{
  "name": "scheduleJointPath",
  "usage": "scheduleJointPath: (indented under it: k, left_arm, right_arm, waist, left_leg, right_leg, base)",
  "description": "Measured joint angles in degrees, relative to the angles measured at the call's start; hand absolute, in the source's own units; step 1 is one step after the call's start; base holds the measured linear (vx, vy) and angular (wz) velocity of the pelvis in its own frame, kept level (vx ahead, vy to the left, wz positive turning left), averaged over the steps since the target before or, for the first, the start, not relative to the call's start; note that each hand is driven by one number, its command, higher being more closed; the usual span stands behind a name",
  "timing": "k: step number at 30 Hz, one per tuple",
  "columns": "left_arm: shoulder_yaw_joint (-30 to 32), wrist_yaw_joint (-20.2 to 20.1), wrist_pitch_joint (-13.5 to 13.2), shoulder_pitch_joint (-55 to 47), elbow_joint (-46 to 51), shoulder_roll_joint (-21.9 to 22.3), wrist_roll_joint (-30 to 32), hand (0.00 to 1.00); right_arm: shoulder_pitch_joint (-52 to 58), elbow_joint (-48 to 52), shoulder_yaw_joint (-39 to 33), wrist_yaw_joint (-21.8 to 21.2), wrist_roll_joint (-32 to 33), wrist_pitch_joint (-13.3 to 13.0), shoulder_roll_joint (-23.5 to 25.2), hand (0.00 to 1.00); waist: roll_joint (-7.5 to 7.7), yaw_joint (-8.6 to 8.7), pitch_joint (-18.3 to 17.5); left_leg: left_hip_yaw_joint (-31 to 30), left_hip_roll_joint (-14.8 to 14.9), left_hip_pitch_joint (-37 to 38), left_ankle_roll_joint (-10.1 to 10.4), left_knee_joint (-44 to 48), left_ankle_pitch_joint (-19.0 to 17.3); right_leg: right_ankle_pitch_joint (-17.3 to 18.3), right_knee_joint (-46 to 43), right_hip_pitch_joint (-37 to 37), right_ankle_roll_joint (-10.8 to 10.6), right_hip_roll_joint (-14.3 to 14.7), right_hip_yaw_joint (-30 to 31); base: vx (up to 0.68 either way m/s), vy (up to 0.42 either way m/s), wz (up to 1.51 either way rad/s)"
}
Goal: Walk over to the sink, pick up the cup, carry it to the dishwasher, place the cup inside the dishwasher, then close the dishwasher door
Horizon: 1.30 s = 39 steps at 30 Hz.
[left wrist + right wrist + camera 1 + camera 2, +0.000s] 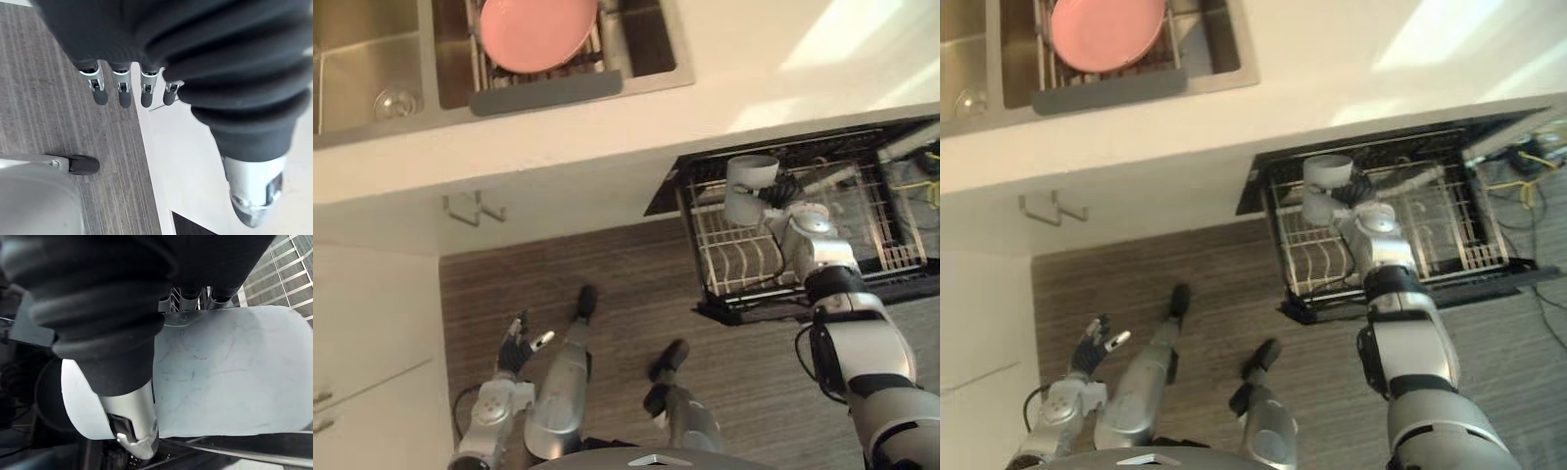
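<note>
Right hand point(785, 190), centre right of frame, fingers point(189, 297) and thumb clamped round pale cup point(748, 184), held above wire rack point(734, 259) of open dishwasher point(891, 284). Left hand point(516, 348), lower left, over floor point(626, 274), fingers point(122, 93) straight, apart. Pink plate point(538, 29) upper left.

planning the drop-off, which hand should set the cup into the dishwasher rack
Right. The right hand is curled round the cup, above the dishwasher rack. The left hand hangs open low at the robot's side, away from the rack and holding nothing.
</note>
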<state>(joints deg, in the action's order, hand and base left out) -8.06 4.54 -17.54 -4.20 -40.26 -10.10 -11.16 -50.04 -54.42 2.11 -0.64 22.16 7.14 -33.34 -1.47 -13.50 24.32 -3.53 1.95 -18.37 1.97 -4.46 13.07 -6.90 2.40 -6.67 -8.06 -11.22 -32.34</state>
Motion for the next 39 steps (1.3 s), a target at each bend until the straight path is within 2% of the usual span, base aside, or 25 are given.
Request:
scheduleJointPath:
  k: [2,5,9,11,13,14,20,22,28,33,35,37,38,39]
  left_arm:
    - [-0.26,-0.03,0.22,0.03,-1.52,0.23,0.00,0.00]
    - [-1.15,-0.03,0.63,0.01,-1.93,0.49,-0.06,0.00]
    - [-1.58,-0.01,1.28,0.01,-2.05,0.46,-2.12,0.00]
    - [-2.11,0.02,1.39,0.02,-2.04,0.48,-2.80,0.00]
    - [-3.40,0.01,1.40,0.15,-1.97,0.46,-3.54,0.00]
    - [-3.52,0.01,1.41,0.14,-1.96,0.53,-3.68,0.00]
    - [-4.76,0.02,1.39,0.13,-0.73,0.67,-4.56,0.00]
    - [-4.96,0.01,1.47,0.11,-0.39,0.59,-4.53,0.00]
    - [-5.00,0.01,1.71,-0.02,0.61,0.53,-4.52,0.00]
    - [-4.17,0.04,1.81,-0.93,1.68,0.54,-4.52,0.00]
    - [-3.09,0.05,1.81,-2.43,2.74,0.52,-4.50,0.00]
    - [-0.55,0.02,1.81,-4.38,3.49,0.53,-4.42,0.00]
    - [0.03,0.02,1.81,-4.85,3.49,0.49,-4.40,0.00]
    - [1.13,-0.04,1.80,-5.57,3.18,0.52,-4.25,0.00]
  right_arm:
    - [-2.66,-3.82,0.09,-1.23,-0.13,0.65,-0.83,1.00]
    - [-5.24,-8.02,0.08,-1.27,-3.05,0.94,-2.97,1.00]
    - [-7.99,-10.07,-0.07,-1.55,-4.65,2.13,-3.73,1.00]
    - [-8.58,-10.27,-0.09,-1.63,-5.40,3.27,-3.74,1.00]
    - [-9.43,-11.72,-0.33,-1.17,-6.88,3.91,-4.44,1.00]
    - [-9.50,-11.93,-0.34,-1.05,-6.94,4.42,-4.52,0.00]
    - [-9.62,-13.41,-0.45,-0.46,-7.38,6.28,-4.15,0.00]
    - [-9.62,-14.01,-0.50,-1.61,-7.34,6.68,-4.15,0.00]
    - [-9.77,-13.62,-0.41,-4.15,-6.79,4.82,-4.09,0.00]
    - [-7.83,-2.36,-0.30,-4.32,-6.34,3.23,-4.03,0.00]
    - [-5.06,4.97,-0.52,-4.22,-5.97,2.32,-3.66,0.00]
    - [3.02,14.69,-3.47,-4.00,-5.96,0.95,-1.39,0.00]
    - [4.98,17.19,-4.50,-3.96,-6.02,0.55,-0.43,0.00]
    - [9.13,22.57,-6.47,-3.88,-6.18,-0.51,1.61,0.00]
  waist:
    - [-0.98,-1.59,0.55]
    - [-2.00,-2.60,1.37]
    - [-2.39,-2.96,1.79]
    - [-3.00,-2.89,2.09]
    - [-4.23,-2.92,2.70]
    - [-4.42,-3.07,2.79]
    - [-5.44,-4.23,3.23]
    - [-5.45,-4.40,3.23]
    - [-5.43,-4.20,3.24]
    - [-5.20,-2.79,3.37]
    - [-4.72,-1.23,3.63]
    - [-2.83,-0.14,3.72]
    - [-2.40,0.49,3.59]
    - [-1.56,1.64,3.33]
  left_leg:
    - [-1.34,-0.31,-1.69,-0.03,0.00,0.39]
    - [-2.75,-0.69,-2.72,0.01,0.00,0.51]
    - [-3.16,-0.65,-3.80,0.06,0.00,0.51]
    - [-3.23,-0.58,-3.77,0.18,0.00,0.42]
    - [-3.80,-0.37,-3.81,0.72,-0.01,0.01]
    - [-3.95,-0.31,-3.86,0.74,-0.01,0.02]
    - [-3.97,0.57,-4.65,1.05,0.01,0.51]
    - [-3.97,0.68,-4.44,1.07,0.02,0.51]
    - [-2.75,0.84,-2.59,1.17,0.02,0.41]
    - [-0.81,1.65,-0.40,1.38,-0.01,0.16]
    - [-0.35,1.81,0.85,1.34,-0.02,0.07]
    - [0.81,2.05,2.75,1.35,-0.03,-0.44]
    - [0.94,2.07,3.07,1.36,-0.04,-0.50]
    - [1.21,2.10,4.00,1.38,-0.04,-0.78]
  right_leg:
    - [1.13,-1.67,-1.55,-0.10,-0.46,-1.20]
    - [1.94,-2.35,-1.86,-0.45,-0.69,-2.57]
    - [3.14,-4.09,-3.45,-0.38,-0.97,-2.82]
    - [3.46,-4.44,-3.54,-0.41,-0.98,-2.82]
    - [4.27,-5.35,-3.75,-0.23,-0.89,-2.89]
    - [4.49,-5.59,-3.92,-0.17,-0.88,-2.88]
    - [5.85,-7.68,-5.41,0.16,-0.66,-2.86]
    - [6.34,-8.20,-5.43,0.20,-0.71,-2.83]
    - [7.73,-10.83,-5.33,0.35,-1.51,-1.48]
    - [8.03,-11.98,-4.90,0.86,-1.38,0.53]
    - [8.08,-12.07,-3.80,0.93,-1.32,0.66]
    - [8.10,-11.93,-2.62,0.96,-1.12,1.92]
    - [8.07,-11.78,-2.25,0.95,-1.08,2.01]
    - [8.03,-11.43,-1.30,0.91,-1.00,2.14]
  base:
    - [0.04,-0.052,0.29]
    - [0.03,-0.030,0.29]
    - [0.04,-0.023,0.06]
    - [0.02,-0.011,-0.01]
    - [0.01,-0.019,0.04]
    - [0.00,-0.032,-0.01]
    - [0.02,-0.035,0.01]
    - [0.03,-0.033,0.00]
    - [-0.02,-0.013,-0.08]
    - [-0.07,-0.025,-0.19]
    - [-0.05,-0.045,-0.11]
    - [-0.03,-0.051,-0.21]
    - [-0.01,-0.055,-0.17]
    - [0.01,-0.045,-0.17]
